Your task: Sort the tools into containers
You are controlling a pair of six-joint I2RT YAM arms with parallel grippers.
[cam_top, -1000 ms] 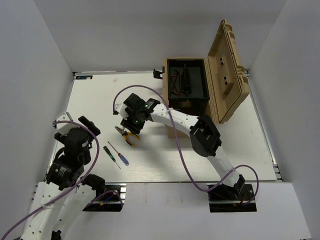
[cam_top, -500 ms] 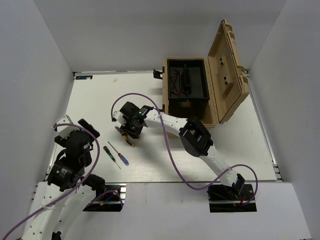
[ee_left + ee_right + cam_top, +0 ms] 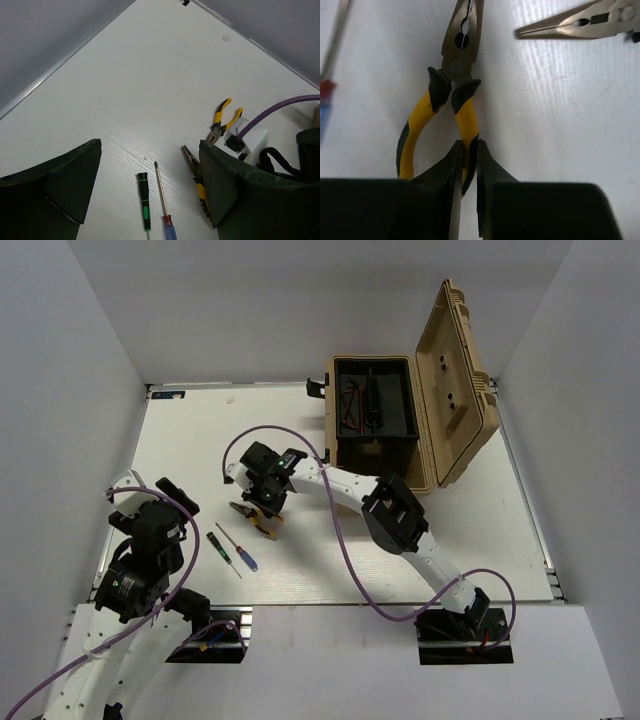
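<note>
In the right wrist view my right gripper point(image 3: 469, 146) is shut on one handle of the yellow-handled pliers point(image 3: 456, 75), which lie flat on the table. Long-nose pliers point(image 3: 580, 25) lie just beyond them. From above, the right gripper point(image 3: 263, 506) is down over both pliers. My left gripper point(image 3: 149, 150) hangs open above a green-handled screwdriver point(image 3: 144, 200) and a red-and-blue-handled one point(image 3: 163, 200), touching neither. Both screwdrivers point(image 3: 230, 548) lie left of the pliers. No hex key is visible on the table.
An open tan toolbox point(image 3: 430, 455) with a black tray point(image 3: 372, 410) stands at the back right, its lid point(image 3: 457, 380) raised to the right. Thin items lie in the tray. The right arm's purple cable point(image 3: 250, 435) loops over the middle of the table.
The right gripper has moved down onto the pliers, and its jaws have shut on one handle. The left arm has barely shifted.
</note>
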